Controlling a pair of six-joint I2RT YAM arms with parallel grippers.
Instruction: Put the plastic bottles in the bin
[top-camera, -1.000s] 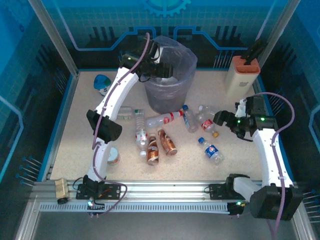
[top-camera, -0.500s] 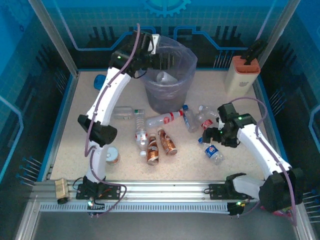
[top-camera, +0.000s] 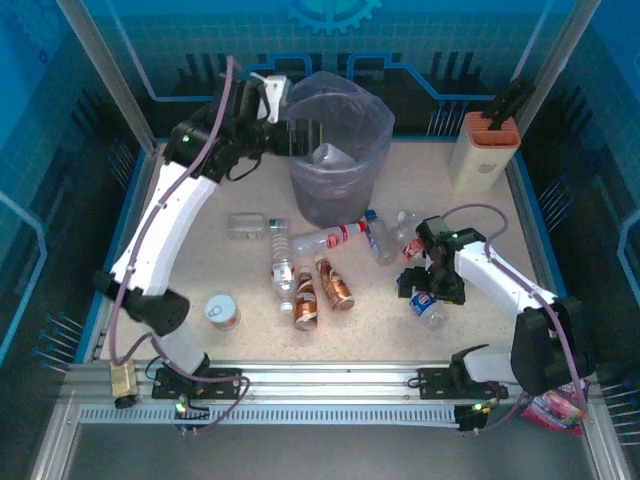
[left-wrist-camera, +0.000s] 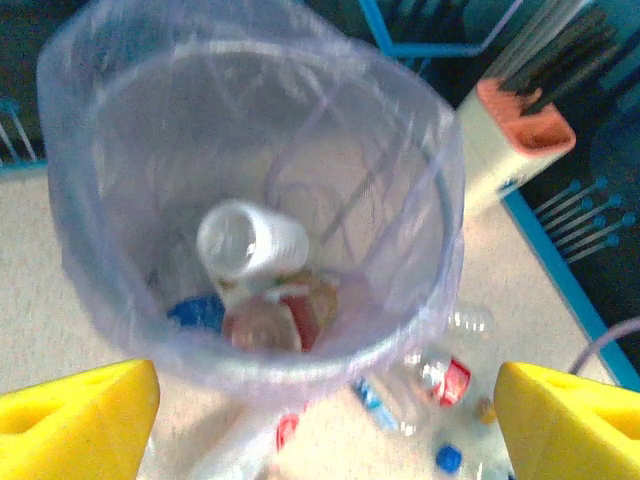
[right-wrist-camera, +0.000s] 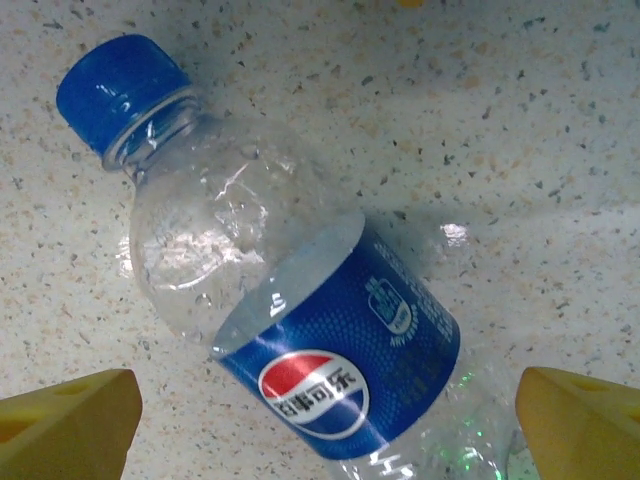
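Tall round grey bin (top-camera: 325, 195), lined with a translucent purple bag, stands at twelve o'clock with dropped bottles (left-wrist-camera: 252, 240) inside. Clear and copper-brown plastic bottles (top-camera: 337, 285) lie at its six o'clock, and a blue-labelled clear bottle (right-wrist-camera: 300, 330) at four.

Your left gripper (top-camera: 303, 136) hangs high on its outstretched arm, fingers wide apart; your right gripper (top-camera: 418, 288) points down low, equally spread.

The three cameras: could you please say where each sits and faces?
Top external: above, behind the arms, looking down at the table; left gripper and right gripper show.
Left wrist: above the bin, looking down into it; yellow fingertips at the lower corners.
Right wrist: close above a blue-labelled bottle, looking down; yellow fingertips likewise.
Shared: the bin, top and left wrist; that bottle, top and right wrist.
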